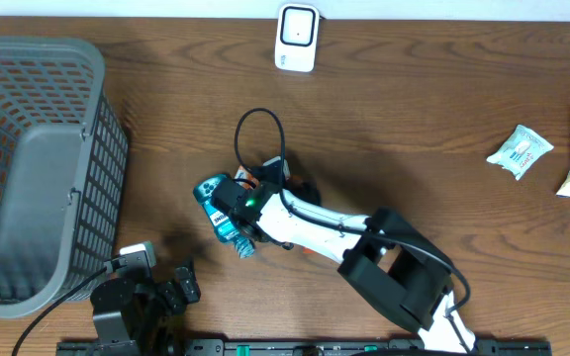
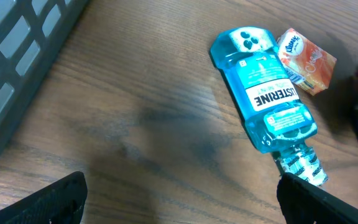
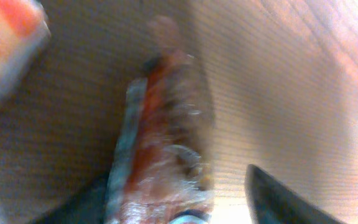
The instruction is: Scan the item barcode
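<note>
The one blue mouthwash bottle (image 2: 266, 99) lies flat mid-counter (image 2: 135, 124) on a diagonal, cap toward the robot, one orange tissue pack (image 2: 306, 57) beside its base, right hand (image 1: 243, 210) over a red packet near it with grip unclear, left hand (image 2: 180, 183) wide open, plus one scanner (image 1: 296, 37), one grey basket (image 1: 28, 168) and two snack packets (image 1: 520, 150).

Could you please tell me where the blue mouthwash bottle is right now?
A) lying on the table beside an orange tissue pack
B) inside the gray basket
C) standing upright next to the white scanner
A: the left wrist view shows the mouthwash bottle lying on its side on the table, with the orange tissue pack right beside it.
</note>
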Available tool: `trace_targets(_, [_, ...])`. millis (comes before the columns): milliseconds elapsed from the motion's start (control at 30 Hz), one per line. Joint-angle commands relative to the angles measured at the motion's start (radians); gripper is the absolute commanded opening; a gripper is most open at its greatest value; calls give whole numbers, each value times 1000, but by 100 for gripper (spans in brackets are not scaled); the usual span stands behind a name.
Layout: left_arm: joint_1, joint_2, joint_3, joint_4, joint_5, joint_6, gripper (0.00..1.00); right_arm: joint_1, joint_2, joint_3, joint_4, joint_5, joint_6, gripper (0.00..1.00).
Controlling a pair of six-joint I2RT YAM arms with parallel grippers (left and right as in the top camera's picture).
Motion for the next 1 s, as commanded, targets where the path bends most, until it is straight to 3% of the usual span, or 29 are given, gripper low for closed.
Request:
trace_targets(0, [1,-3,-8,-32,2,-4,98,-10,72,-30,-20,-84,-23,36])
trace_targets(233, [1,-3,-8,-32,3,-4,98,-59,71,-18,-62,-244,-71,15])
trace_targets(400, [1,-3,-8,-32,3,-4,98,-138,45,61,-62,-594,-249,2])
trace_targets(667, [1,-3,-8,-32,3,-4,98,-313,-38,116,-178,-1256,-739,1])
trace_targets(967, [1,-3,-8,-32,2,-4,98,-478,-35,61,-195,-1600,-1041,1])
